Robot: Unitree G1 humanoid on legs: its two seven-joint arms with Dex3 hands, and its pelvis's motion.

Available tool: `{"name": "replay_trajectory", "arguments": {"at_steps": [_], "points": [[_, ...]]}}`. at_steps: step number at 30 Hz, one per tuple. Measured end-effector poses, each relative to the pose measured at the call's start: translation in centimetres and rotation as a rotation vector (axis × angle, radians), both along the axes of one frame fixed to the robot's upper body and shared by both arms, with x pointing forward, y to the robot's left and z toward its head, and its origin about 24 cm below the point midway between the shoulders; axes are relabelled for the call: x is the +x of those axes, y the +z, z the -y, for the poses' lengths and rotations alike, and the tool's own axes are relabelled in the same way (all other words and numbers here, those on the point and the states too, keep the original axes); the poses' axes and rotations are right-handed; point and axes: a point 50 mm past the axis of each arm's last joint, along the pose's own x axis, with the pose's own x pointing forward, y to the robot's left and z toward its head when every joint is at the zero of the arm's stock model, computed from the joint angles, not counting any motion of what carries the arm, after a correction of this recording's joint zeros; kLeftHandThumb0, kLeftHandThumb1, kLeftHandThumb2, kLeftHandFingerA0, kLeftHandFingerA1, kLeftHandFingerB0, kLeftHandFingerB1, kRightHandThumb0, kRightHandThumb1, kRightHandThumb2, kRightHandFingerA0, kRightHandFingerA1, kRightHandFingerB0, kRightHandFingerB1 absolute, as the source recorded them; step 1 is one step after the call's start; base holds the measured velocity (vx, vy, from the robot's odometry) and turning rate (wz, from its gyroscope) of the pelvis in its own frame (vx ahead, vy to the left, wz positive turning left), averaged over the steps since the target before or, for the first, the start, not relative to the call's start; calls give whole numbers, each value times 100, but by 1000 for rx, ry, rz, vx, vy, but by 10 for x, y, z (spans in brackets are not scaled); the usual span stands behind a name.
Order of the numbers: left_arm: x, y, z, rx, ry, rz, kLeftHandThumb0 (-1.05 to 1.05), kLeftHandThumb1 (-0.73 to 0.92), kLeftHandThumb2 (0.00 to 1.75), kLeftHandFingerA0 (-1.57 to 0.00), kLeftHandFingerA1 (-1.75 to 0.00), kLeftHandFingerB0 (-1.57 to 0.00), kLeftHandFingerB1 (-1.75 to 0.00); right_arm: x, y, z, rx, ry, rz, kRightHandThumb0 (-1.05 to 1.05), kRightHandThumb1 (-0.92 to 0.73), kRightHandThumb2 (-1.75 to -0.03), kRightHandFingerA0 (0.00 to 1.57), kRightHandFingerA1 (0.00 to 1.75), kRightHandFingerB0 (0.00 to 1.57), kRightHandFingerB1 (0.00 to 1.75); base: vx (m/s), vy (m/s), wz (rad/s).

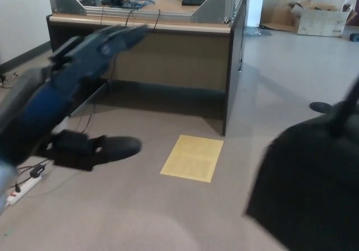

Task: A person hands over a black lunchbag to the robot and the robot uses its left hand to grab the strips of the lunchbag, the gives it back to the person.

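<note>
The black lunchbag looked like matt cloth — soft and blurred. The robot's black left hand had a dull plastic sheen. The brown wood-look table was smooth, carrying a silver metal frame. The flat yellow sheet seemed paper — the grey floor fine-grained, matt.
</note>
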Motion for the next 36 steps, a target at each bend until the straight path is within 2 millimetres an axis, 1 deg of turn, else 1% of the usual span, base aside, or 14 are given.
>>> {"name": "replay_trajectory", "arguments": {"at_steps": [4, 5, 6, 7, 13, 14, 19, 21, 24, 28, 29, 32, 33, 36], "points": [[3, 8, 17, 0, -33, -4, -65, 54, 57, -2, -24, -9, -25, -1, 0, 0, 1, -1, 6, -57, -56, -98, 50, 61, 27, 49, 0, 0, 0], [4, 9, 21, -1, -41, -7, -65, 54, 57, -2, -24, -10, -25, -1, 0, 0, 1, -1, 7, -65, -70, -63, 53, 45, 41, 40, 0, 0, 0], [5, 10, 26, -3, -50, -11, -68, 44, 79, -5, -20, -9, -26, -1, 0, 0, 1, -1, 9, -57, -55, -98, 49, 60, 27, 49, 0, 0, 0], [6, 12, 32, -2, -60, -14, -69, 45, 80, -5, -21, -8, -26, -1, 0, 0, 1, -2, 11, -65, -70, -62, 53, 44, 41, 39, 0, 0, 0], [9, 17, 56, 20, -76, -18, -69, 45, 81, -4, -20, -8, -24, -2, 1, 1, -1, -5, 18, -56, -55, -98, 51, 62, 26, 50, 0, 0, 0], [9, 18, 60, 22, -79, -19, -69, 45, 81, -4, -20, -8, -25, -2, 1, 1, -1, -5, 19, -63, -69, -62, 55, 45, 41, 40, 0, 0, 0], [11, 19, 80, 24, -94, -31, -68, 58, 58, -1, -24, -7, -24, -2, 1, 1, -3, -2, 22, -61, -70, -61, 55, 45, 41, 40, 0, 0, 0], [12, 18, 85, 21, -93, -36, -69, 58, 58, -1, -24, -6, -24, -3, 1, 1, -5, 0, 21, -54, -55, -98, 52, 62, 28, 50, 0, 0, 0], [13, 18, 93, 17, -98, -42, -71, 47, 84, 0, -16, -6, -21, -3, 1, 2, -10, 4, 22, -60, -70, -61, 55, 44, 42, 40, 0, 0, 0], [15, 20, 101, 16, -94, -42, -72, 48, 86, 0, -15, -6, -20, -3, 2, 2, -17, 9, 21, -51, -55, -98, 51, 61, 28, 51, 0, 0, 0], [15, 21, 103, 15, -93, -39, -73, 48, 86, 0, -16, -6, -20, -3, 2, 3, -18, 10, 21, -59, -70, -62, 55, 44, 41, 40, 0, 0, 0], [15, 22, 108, 12, -92, -35, -71, 47, 86, 0, -19, -6, -22, -3, 2, 3, -22, 14, 19, -59, -70, -62, 55, 44, 42, 40, 0, 0, 0], [15, 23, 109, 12, -91, -36, -70, 47, 85, 0, -18, -6, -22, -3, 2, 2, -23, 16, 19, -52, -55, -97, 51, 62, 29, 51, 0, 0, 0], [18, 24, 117, 23, -84, -38, -74, 50, 64, -6, -22, -9, -21, -3, 1, 2, -23, 19, 18, -53, -56, -97, 53, 62, 31, 51, 0, 0, 0]]}}
